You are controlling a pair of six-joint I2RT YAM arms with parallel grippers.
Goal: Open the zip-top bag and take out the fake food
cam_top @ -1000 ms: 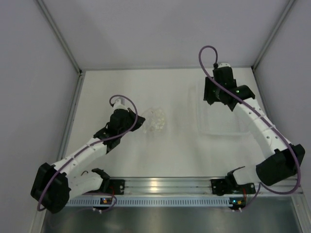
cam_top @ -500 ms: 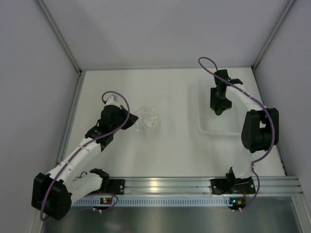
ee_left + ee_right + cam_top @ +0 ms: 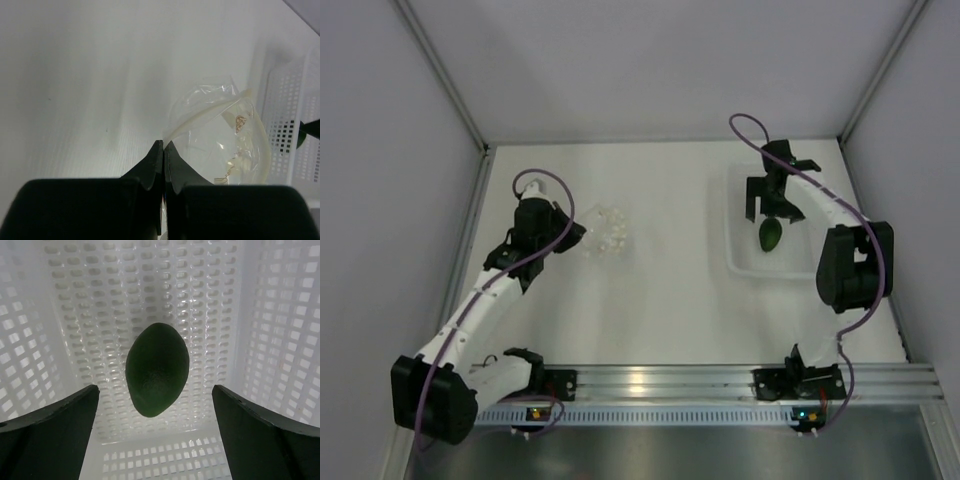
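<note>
White table (image 3: 660, 300), both arms reaching out over it. Clear perforated tray (image 3: 733, 232) sits at far right. Right gripper (image 3: 772, 205) hangs over the tray with its jaws wide apart, gripping nothing. Left gripper (image 3: 164, 145) is raised left of centre, fingertips pressed together on the near edge of the zip-top bag (image 3: 220, 135); the bag hangs crumpled from the fingertips, well apart from the tray. Fake food (image 3: 157, 369) lies on the tray floor between the right fingers, touching neither.

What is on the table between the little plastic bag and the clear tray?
Nothing: the overhead view shows only bare white table between the bag and the tray.
</note>
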